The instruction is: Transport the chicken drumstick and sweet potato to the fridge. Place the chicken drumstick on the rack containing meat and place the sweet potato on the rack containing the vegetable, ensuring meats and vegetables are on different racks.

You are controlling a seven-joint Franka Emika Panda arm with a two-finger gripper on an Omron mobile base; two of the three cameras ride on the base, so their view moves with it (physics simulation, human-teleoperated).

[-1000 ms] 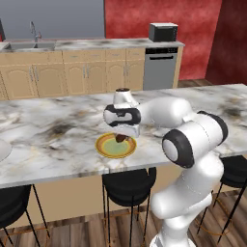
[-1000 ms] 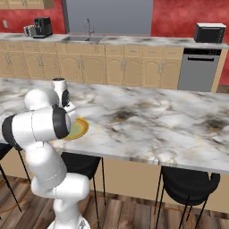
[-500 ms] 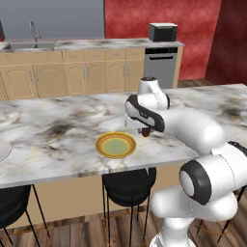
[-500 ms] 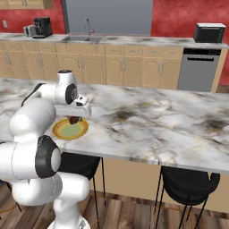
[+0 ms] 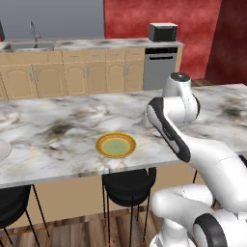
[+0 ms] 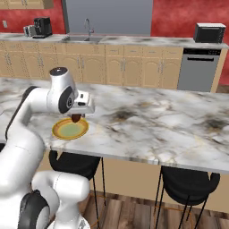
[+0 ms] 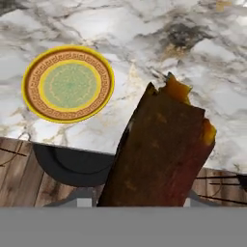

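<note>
- Sweet potato (image 7: 161,149): one, dark reddish-brown with orange flesh at its far end, pinched between the fingers of the claw (image 6: 77,118) and held above the counter (image 6: 147,125); in the right base view it hangs as a small dark lump (image 6: 77,118) just over the far right rim of the plate (image 6: 69,129), near the counter's front edge.
- Claw: one, pressed onto the sweet potato; fingertips show at either side of it at the bottom of the hand view.
- Plate: one, round, yellow rim, brown patterned band, pale green centre, nothing on it; lies close to the front edge of the counter, toward its left part (image 5: 115,145); seen up and left of the sweet potato in the hand view (image 7: 68,84).
- Counter: one long island, white marble with grey and dark veining.
- Stools: dark round seats under the front edge; one below the plate (image 5: 128,180), another to the right (image 6: 190,180).
- Room: wood floor; back wall run of light wood cabinets with a sink and tap (image 6: 87,31), a grey dishwasher (image 6: 196,69), a microwave (image 6: 209,32), a coffee machine (image 6: 39,27); red walls.
</note>
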